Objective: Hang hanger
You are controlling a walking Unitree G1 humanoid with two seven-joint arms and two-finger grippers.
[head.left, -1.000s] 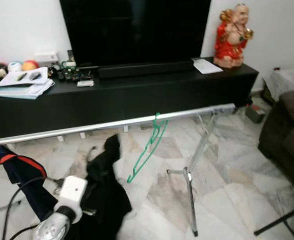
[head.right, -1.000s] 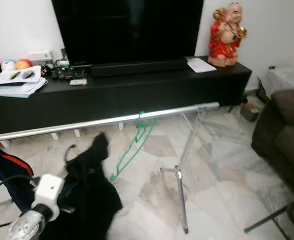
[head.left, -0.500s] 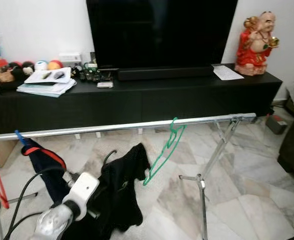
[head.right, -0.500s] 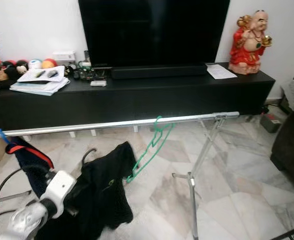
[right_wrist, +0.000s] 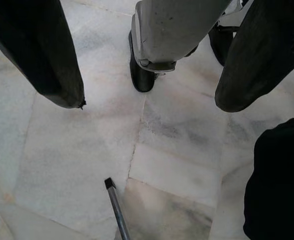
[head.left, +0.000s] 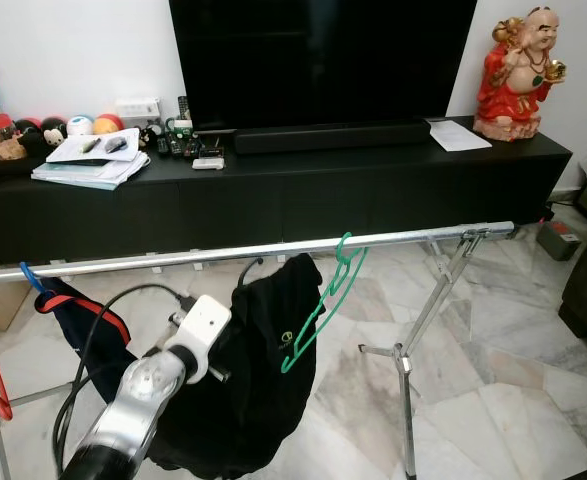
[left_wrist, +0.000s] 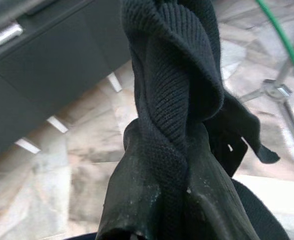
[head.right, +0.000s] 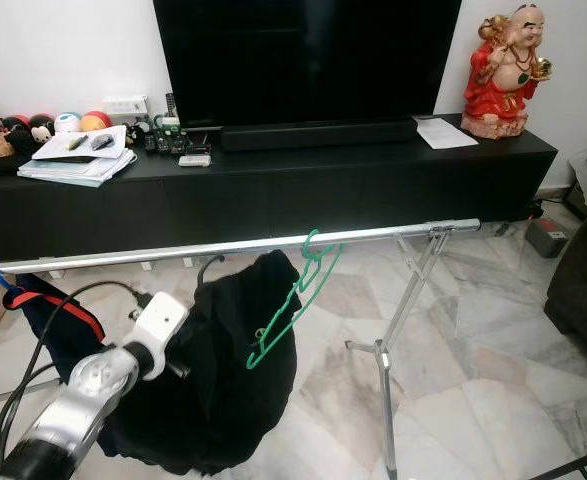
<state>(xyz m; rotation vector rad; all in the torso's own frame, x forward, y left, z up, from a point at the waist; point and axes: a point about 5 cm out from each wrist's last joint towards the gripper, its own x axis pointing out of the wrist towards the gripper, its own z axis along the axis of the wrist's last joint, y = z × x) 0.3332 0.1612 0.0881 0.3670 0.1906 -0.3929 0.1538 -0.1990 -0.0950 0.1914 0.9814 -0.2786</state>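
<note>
no legible text, small unreadable emblem on black garment point(head.left: 286, 338)

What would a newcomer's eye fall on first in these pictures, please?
Probably the black garment that the left claw holds up, clamped on its ribbed fabric, just below the silver rail. Next, the empty green hanger hooked on that rail beside it, and the red figurine on the black TV console.
</note>
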